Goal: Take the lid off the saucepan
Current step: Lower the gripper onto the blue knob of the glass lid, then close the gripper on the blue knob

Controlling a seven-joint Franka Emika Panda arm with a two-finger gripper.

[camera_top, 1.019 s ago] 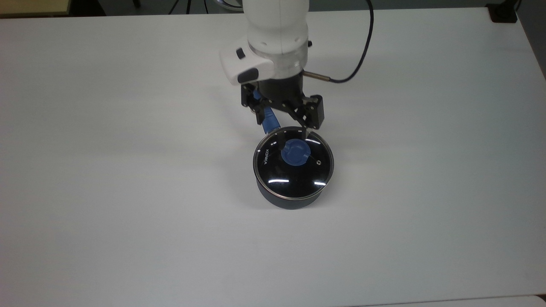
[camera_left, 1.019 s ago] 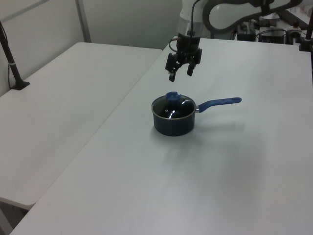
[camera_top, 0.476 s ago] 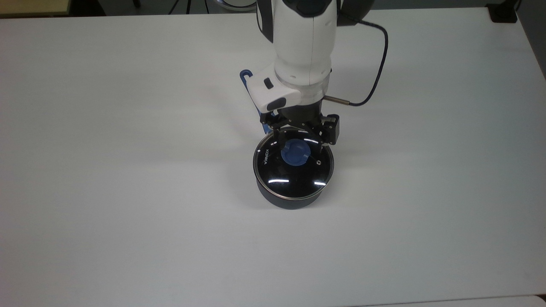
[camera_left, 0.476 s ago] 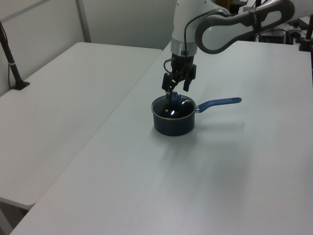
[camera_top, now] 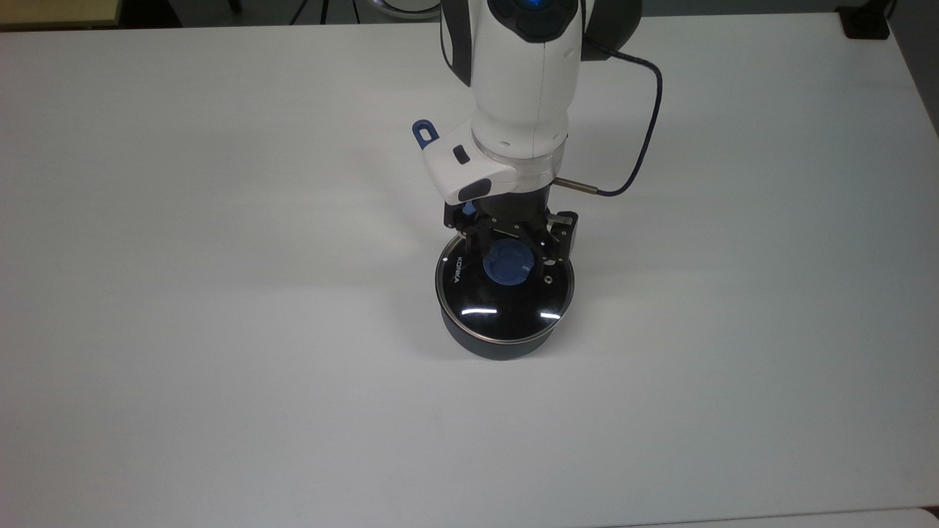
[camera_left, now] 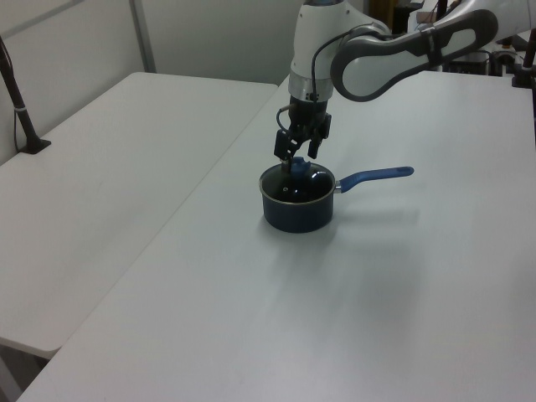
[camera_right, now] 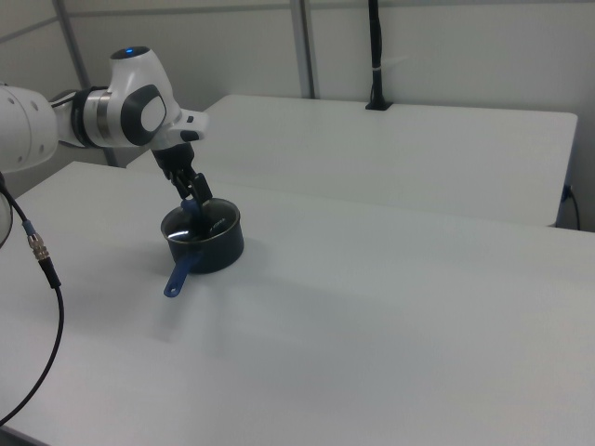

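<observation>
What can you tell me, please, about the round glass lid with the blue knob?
The round clear glass lid has a thin metal rim, a blue knob at its centre, a small vent and white KONKA lettering. It sits flat and closed on the dark blue saucepan. The open gripper straddles the knob, with a finger on either side.

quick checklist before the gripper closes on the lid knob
1. Round clear glass lid seated flat on the small dark blue-grey saucepan: ok.
2. Gripper open, one finger on each side of the blue round knob: ok.
3. Fingers low enough to catch the knob: cannot tell.
4. Long blue handle out of the gripper's way: ok.
5. Black cable hanging away from the saucepan: ok.
6. White table with room to set the lid down: ok.
</observation>
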